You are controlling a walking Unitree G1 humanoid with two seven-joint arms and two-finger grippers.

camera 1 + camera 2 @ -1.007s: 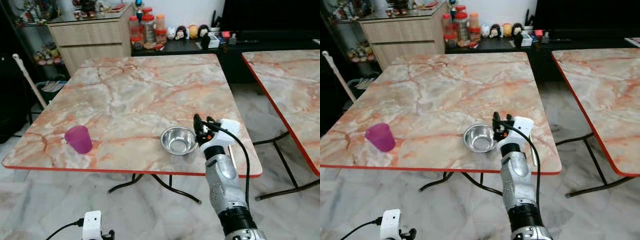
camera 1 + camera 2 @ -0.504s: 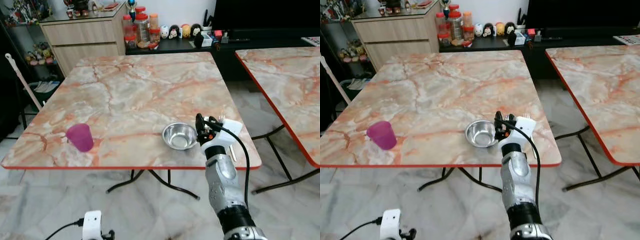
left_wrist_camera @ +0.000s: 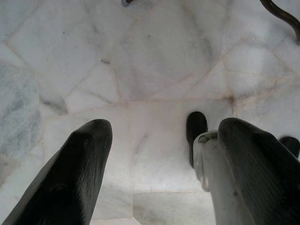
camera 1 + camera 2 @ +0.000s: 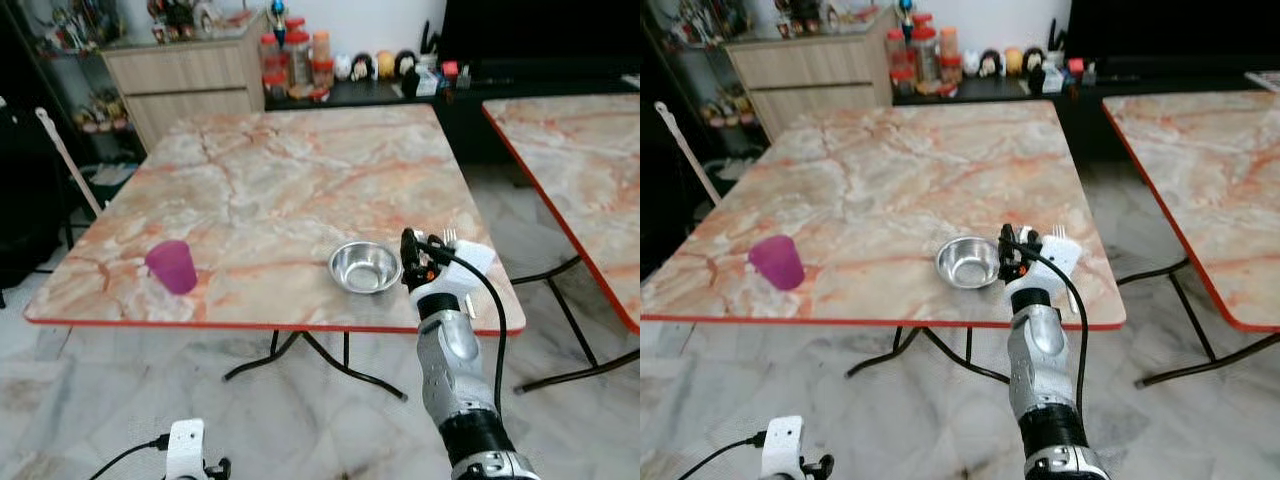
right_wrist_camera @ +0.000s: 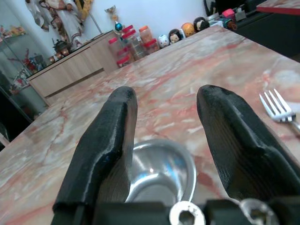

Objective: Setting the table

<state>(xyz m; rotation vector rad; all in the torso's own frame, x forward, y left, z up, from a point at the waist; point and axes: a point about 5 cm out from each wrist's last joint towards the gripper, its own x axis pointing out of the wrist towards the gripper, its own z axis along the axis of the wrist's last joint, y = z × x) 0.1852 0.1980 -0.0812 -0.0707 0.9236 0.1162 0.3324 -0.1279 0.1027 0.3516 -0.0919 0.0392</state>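
A steel bowl (image 4: pixel 365 267) sits near the front right of the marble table (image 4: pixel 300 170); it also lies low between the fingers (image 5: pixel 112 136) in the right wrist view. My right gripper (image 4: pixel 413 256) is open, held well above the table at the bowl's right rim. A fork (image 5: pixel 277 107) lies on the table to the right of the gripper, its tines (image 4: pixel 450 237) poking out past the white wrist. A purple cup (image 4: pixel 172 266) stands upright near the front left. My left gripper (image 3: pixel 161 126) hangs open over the floor.
A second marble table (image 4: pixel 580 160) stands to the right across a narrow gap. Behind are a wooden cabinet (image 4: pixel 190 85), jars (image 4: pixel 295 60) and figurines on a dark bench. A mop handle (image 4: pixel 65 160) leans at the left. The red table edge (image 4: pixel 270 327) is close to me.
The whole picture has shifted as the camera moved. My right gripper stays open beside the bowl's right rim; bowl, cup and fork lie as before.
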